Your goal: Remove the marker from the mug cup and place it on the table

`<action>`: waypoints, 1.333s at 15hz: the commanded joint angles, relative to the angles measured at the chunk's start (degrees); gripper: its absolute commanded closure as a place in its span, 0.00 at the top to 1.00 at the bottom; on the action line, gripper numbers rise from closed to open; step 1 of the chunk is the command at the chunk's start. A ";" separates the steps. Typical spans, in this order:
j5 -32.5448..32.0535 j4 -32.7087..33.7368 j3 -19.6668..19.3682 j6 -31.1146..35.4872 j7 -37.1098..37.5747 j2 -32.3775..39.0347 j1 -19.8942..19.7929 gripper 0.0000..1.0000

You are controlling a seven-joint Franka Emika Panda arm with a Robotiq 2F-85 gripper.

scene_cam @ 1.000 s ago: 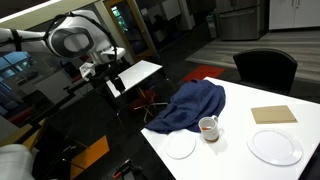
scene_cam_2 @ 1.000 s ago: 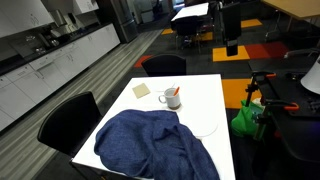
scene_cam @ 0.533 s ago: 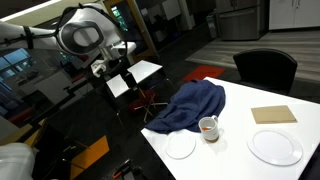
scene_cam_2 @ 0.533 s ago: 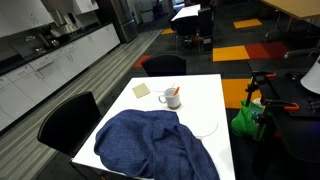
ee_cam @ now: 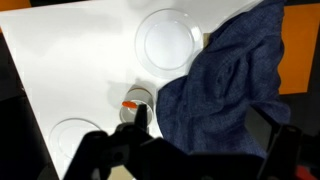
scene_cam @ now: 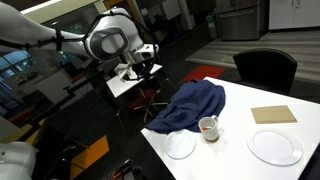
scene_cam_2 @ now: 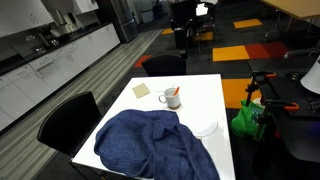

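Hovering high and well apart from the table [scene_cam: 230,158] with jaws spread, the gripper [ee_cam: 195,140] looks down, apparently to line up on the marker [ee_cam: 130,104], which stands in the mug [ee_cam: 137,112] at the cloth's [ee_cam: 230,70] 9 o'clock edge.

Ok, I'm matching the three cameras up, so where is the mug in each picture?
In an exterior view: mug right of centre, lower half, just below the blue cloth.
In an exterior view: mug at centre, just beyond the cloth.
Wrist view: mug left of centre, against the cloth's left edge.
Shared landmark: the blue cloth.
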 commanded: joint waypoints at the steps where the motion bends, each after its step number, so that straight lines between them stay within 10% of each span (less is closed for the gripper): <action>1: -2.97 2.84 -1.29 2.49 0.12 5.34 -0.74 1.00; 20: -3.53 12.68 -6.56 5.44 -0.83 22.22 -1.64 1.00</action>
